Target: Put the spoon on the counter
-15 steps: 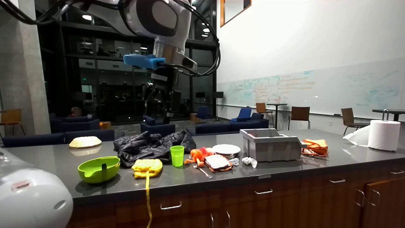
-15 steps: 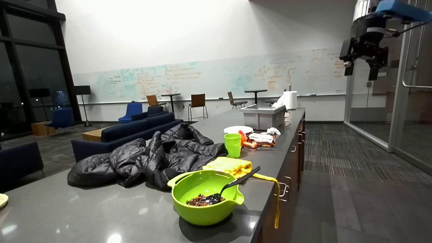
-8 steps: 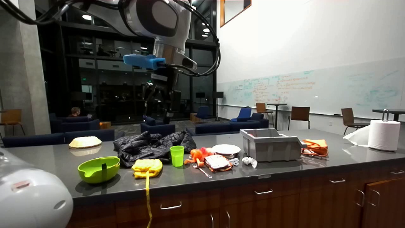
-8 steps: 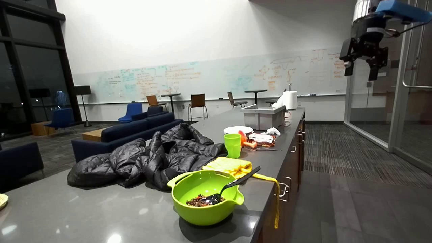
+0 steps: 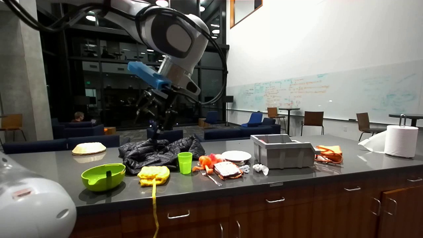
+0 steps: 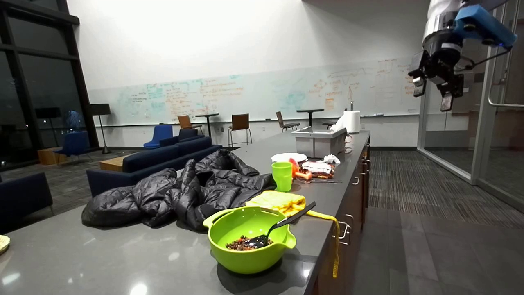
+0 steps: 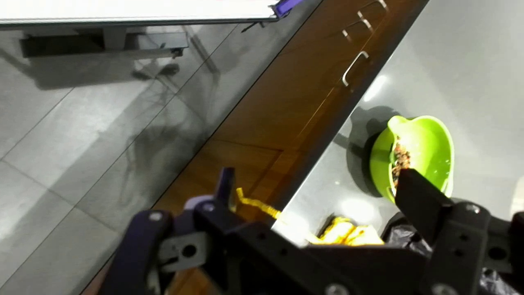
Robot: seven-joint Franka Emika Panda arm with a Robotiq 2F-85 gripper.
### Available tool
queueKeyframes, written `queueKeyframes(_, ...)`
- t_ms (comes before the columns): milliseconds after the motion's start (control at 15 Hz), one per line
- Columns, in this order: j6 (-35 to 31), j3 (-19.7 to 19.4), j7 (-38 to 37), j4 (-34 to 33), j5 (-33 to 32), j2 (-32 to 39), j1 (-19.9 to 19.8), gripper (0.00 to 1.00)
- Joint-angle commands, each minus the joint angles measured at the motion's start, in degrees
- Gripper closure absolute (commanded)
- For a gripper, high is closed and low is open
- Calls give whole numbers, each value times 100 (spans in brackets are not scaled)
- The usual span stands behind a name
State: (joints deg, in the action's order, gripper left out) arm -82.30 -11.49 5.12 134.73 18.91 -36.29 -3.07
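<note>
Looks like reach stage, gripper (image 6: 433,95) spread and empty, next it's gotta pinch the spoon (image 6: 286,221) in the bowl (image 6: 245,261).

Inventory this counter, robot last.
Round bowl: 1, green, on grey counter
Spoon: 1, black, in bowl's food
Folded cloth: 1, yellow, near bowl
Quilted jacket: 1, black, near cloth
Tumbler: 1, green, by jacket
Rounded heap: 1, orange-red, by tumbler
Flat packet: 1, brown-white, near tumbler
Metal fork: 1, silver, by packet
Round plate: 1, white, near packet
Crumpled scraps: 2, white, near packet
Open bin: 1, grey, near plate
Bundle: 1, orange, by bin
Paper roll: 1, white, beyond bin
Shallow disc: 1, cream, across from bowl
Gripper: 1, black, midair
Arm: 1, white, overhead
</note>
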Motion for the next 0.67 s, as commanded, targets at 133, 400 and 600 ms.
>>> queueKeyframes(133, 94, -166, 917, 737, 841, 37, -53, 0)
queueKeyframes(400, -494, -50, 1390, 1309, 1368, 13, -58, 0)
queueKeyframes(600, -1162, 150, 1624, 1622, 1844, 104, 44, 0)
